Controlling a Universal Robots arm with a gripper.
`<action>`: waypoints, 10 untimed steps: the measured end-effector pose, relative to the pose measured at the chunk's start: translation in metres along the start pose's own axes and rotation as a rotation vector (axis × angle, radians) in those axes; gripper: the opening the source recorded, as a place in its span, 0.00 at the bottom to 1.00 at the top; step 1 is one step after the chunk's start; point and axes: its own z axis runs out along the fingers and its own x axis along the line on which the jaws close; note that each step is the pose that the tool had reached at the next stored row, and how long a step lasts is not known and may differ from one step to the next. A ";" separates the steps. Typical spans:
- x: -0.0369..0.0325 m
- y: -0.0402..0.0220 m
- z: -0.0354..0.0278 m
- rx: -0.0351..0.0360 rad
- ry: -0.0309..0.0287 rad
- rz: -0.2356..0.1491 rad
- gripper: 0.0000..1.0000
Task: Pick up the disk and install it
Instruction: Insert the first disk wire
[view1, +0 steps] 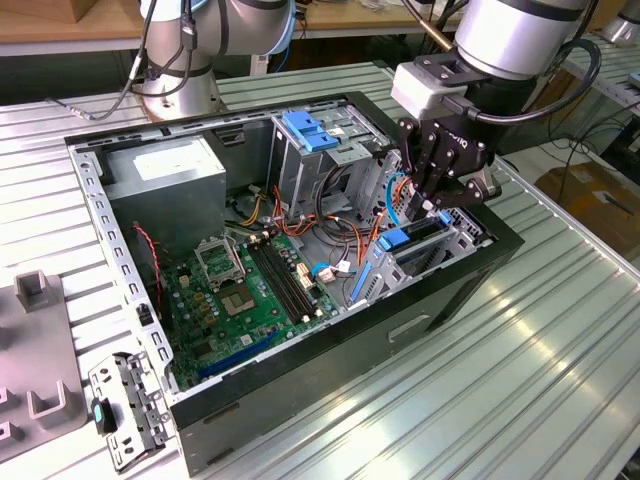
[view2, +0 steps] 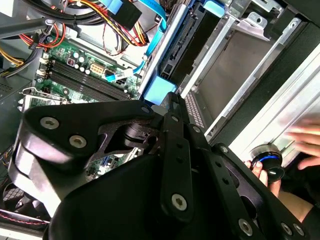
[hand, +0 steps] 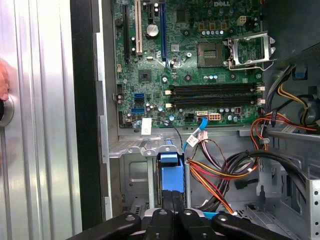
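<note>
- While the gripper (view1: 438, 205) hangs at right of centre in the exterior view, over the drive bay of the case (view1: 330, 390), its fingers are pressed together with nothing between them. The disk (view1: 418, 238) stands on edge in that bay, just under the tips.
- In the second wrist view, the clenched gripper (view2: 172, 96) sits at the disk's (view2: 187, 45) blue end. A hand (view2: 305, 145) lies beyond the case wall.
- In the first wrist view, the gripper (hand: 172, 197) meets the disk's (hand: 170, 172) blue rail, near the motherboard (hand: 190, 60).

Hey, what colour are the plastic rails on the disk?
Blue. The rails on the dark disk show best in the second wrist view.
</note>
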 end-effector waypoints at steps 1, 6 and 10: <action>0.0000 0.0000 0.0000 0.0000 0.0000 0.000 0.11; -0.0001 -0.0016 0.0001 0.0000 0.0004 0.000 0.11; -0.0003 -0.0050 0.0004 0.0001 0.0010 0.000 0.11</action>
